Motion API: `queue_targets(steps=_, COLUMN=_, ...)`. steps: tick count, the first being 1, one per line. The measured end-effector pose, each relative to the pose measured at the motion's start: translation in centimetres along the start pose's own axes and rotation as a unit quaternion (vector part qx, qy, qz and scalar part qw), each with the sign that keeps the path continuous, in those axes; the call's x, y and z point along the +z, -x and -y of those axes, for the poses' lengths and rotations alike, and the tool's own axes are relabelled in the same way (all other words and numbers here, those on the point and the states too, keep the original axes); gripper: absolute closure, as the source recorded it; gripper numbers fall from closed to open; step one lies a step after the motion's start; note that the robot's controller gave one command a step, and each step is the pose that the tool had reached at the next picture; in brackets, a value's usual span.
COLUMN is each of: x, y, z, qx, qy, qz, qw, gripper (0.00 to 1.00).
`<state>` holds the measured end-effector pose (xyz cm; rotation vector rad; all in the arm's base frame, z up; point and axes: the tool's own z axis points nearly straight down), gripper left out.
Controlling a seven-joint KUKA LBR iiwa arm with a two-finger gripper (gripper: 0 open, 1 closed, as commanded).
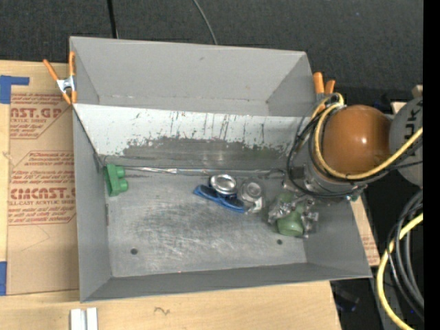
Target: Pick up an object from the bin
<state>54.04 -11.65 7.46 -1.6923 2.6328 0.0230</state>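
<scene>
Since the gripper (295, 212) sits low at the right end of the bin (172, 253), right over a small pale green lump (291, 227) on the floor by the right wall, that's the thing nearest it, though I can't tell how wide it's open or whether it has any hold. My guess is the lump's light and maybe softish, so pinch across its middle. Just left, 1 shiny round cap (223, 183) on a blue strip (206, 194) and 1 smaller clear cap (252, 191) could get bumped; a green block (115, 179) sits well apart.
</scene>
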Motion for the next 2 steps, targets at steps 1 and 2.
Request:
queue_targets(steps=1, x=-12.4, y=0.5, z=-1.5, qx=-0.026, qy=-0.007, qz=-0.0070, qw=0.9996, gripper=1.00)
queue_targets(steps=2, x=-21.6, y=0.5, z=-1.5, qx=-0.038, qy=-0.007, qz=-0.0072, qw=0.9992, gripper=1.00)
